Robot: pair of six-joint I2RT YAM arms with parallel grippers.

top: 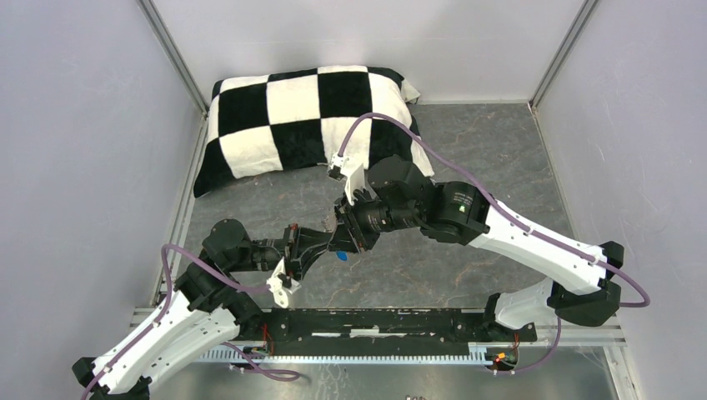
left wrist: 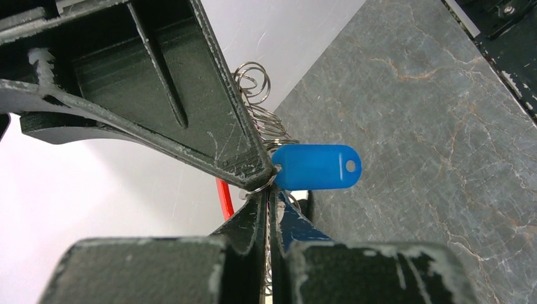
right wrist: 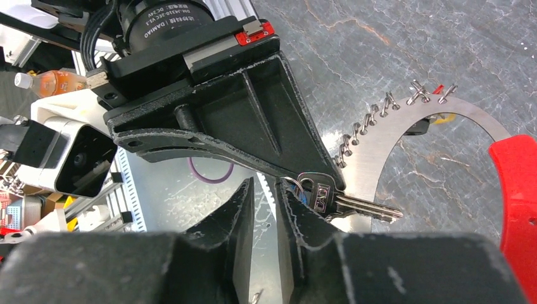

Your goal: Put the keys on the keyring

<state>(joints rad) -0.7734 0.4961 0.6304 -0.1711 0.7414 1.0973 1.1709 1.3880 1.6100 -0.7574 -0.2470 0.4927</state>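
In the top view my left gripper [top: 328, 242] and right gripper [top: 343, 223] meet tip to tip above the grey table, with the blue key tag [top: 342, 256] hanging just below them. In the left wrist view my left gripper [left wrist: 271, 193] is shut on the keyring [left wrist: 266, 120], which shows edge-on with its wire loops. The blue tag [left wrist: 316, 166] hangs on a small split ring at the fingertips. In the right wrist view the keyring [right wrist: 380, 136] is a flat silvery arc with a red end [right wrist: 516, 190]. The silver key [right wrist: 354, 206] lies just right of my right gripper [right wrist: 265, 185], whose jaws stand narrowly apart and empty.
A black-and-white checkered cushion [top: 308, 112] lies at the back of the table. A black rail [top: 375, 323] runs along the near edge between the arm bases. Grey walls close both sides. A bit of yellow [right wrist: 445, 118] shows behind the keyring's far end.
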